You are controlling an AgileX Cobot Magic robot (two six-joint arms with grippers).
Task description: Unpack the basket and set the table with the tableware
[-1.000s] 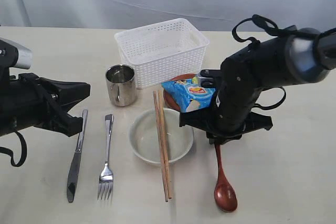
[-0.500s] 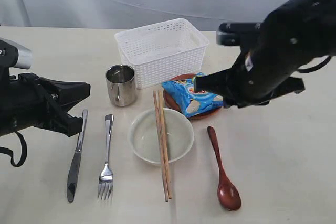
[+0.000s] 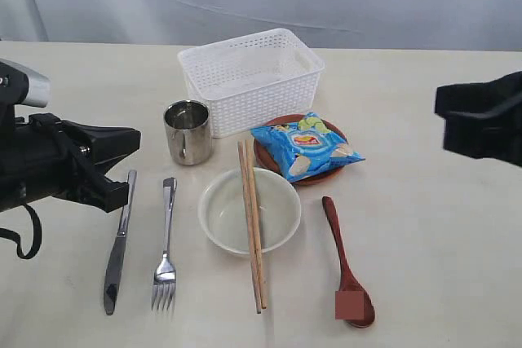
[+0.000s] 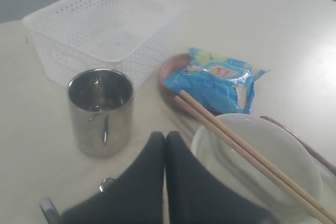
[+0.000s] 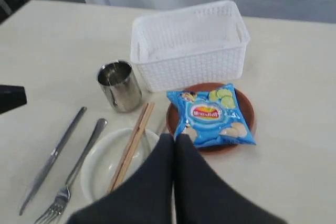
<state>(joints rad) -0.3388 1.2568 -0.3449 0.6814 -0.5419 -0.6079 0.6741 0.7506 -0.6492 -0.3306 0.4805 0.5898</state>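
The white lattice-sided basket (image 3: 251, 79) stands upright on the pale table (image 3: 432, 250), behind the cream bowl (image 3: 224, 213). The tableware is laid out around that bowl. 2 wooden chopsticks (image 3: 252, 234) rest side by side across its rim. The steel fork (image 3: 166, 246) lies just left of it, with the knife (image 3: 119, 242) further left. The steel cup (image 3: 188, 131) stands behind and left of it, and the dark wooden spoon (image 3: 342, 254) lies to its right.

The reddish-brown plate (image 3: 263, 156) sits behind and right of the bowl, mostly covered by a blue chips bag (image 3: 306, 146).

1 second ago the right arm hung over the spoon's handle. Now it has pulled back well right of the bowl, and the spoon lies free. The right gripper (image 5: 174, 142) is closed on nothing. The left gripper (image 4: 165, 142), left of the bowl beyond the knife, is pressed shut too, empty and unmoved.
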